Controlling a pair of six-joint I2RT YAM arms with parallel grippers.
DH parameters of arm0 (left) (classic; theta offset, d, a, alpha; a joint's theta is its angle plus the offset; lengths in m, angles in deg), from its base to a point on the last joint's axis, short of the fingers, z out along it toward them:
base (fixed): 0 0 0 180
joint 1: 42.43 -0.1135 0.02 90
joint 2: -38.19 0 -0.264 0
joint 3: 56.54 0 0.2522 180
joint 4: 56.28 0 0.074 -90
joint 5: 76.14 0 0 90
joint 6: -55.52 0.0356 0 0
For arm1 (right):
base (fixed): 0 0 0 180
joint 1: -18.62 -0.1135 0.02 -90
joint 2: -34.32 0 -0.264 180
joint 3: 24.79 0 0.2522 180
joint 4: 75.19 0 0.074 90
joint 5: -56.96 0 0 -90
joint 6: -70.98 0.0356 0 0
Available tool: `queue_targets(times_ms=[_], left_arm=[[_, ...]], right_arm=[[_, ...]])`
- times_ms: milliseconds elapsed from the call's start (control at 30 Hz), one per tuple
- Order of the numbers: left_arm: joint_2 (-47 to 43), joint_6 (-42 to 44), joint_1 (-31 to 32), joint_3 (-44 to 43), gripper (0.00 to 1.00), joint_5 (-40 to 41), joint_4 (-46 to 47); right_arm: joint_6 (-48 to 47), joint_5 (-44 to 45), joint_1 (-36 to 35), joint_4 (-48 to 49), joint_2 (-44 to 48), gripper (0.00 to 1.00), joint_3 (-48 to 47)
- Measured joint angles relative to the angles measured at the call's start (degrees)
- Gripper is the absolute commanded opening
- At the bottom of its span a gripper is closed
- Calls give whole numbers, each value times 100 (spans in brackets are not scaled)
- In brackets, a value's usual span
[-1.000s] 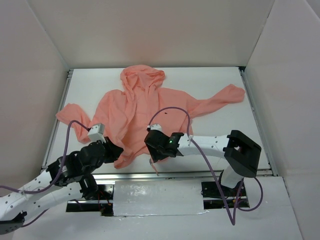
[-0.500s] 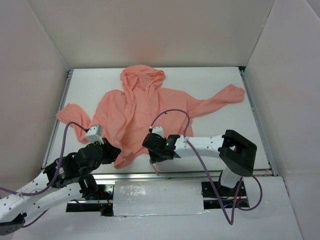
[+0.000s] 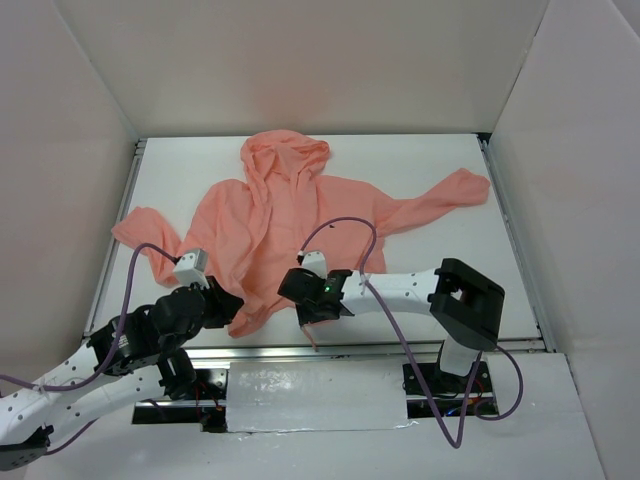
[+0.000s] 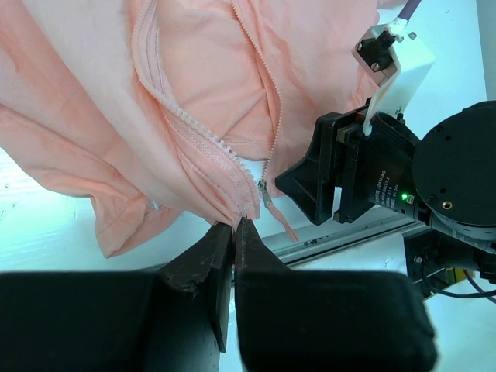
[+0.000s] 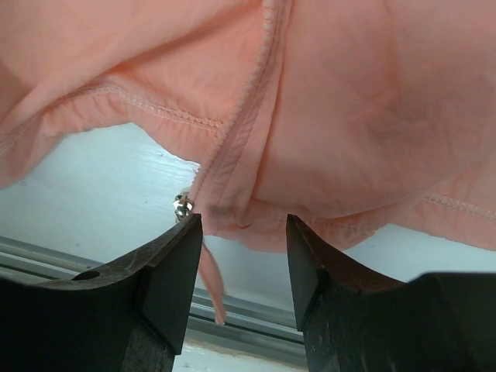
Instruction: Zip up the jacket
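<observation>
The salmon-pink jacket [image 3: 270,215] lies spread on the white table, hood toward the far wall and front unzipped. My left gripper [image 4: 235,225] is shut on the jacket's bottom hem, at the lower end of the left zipper row [image 4: 198,128]. The metal slider [image 4: 266,192] sits just right of it, its pink pull tab [image 4: 287,228] trailing toward the rail. My right gripper [image 5: 244,232] is open and its tips straddle the hem at the foot of the right zipper row [image 5: 248,101]. The slider [image 5: 183,205] rests against its left finger [image 5: 172,260]. In the top view the left gripper [image 3: 228,306] and right gripper [image 3: 303,303] are a little apart at the near hem.
A metal rail [image 3: 400,346] runs along the table's near edge, just on the near side of both grippers. White walls enclose the table on three sides. A purple cable [image 3: 345,225] arches over the jacket above the right arm. One sleeve [image 3: 445,195] reaches far right and the other sleeve [image 3: 140,230] left.
My right gripper has slid a little left along the hem toward the left gripper, and its jaws have narrowed slightly. The left gripper keeps its hold on the hem.
</observation>
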State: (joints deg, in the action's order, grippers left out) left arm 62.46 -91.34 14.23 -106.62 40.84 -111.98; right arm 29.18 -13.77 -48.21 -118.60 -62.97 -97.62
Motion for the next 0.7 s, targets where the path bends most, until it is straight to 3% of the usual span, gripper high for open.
queue_targets(times_ms=[433,700], left_arm=[[-17,87,0,22,0,-52,37],[-59,129,0,39,0,-92,50]], right_arm=[[330,98,-168,-101,-328,51,-90],[448,208,-219,-103,-393,34,-140]])
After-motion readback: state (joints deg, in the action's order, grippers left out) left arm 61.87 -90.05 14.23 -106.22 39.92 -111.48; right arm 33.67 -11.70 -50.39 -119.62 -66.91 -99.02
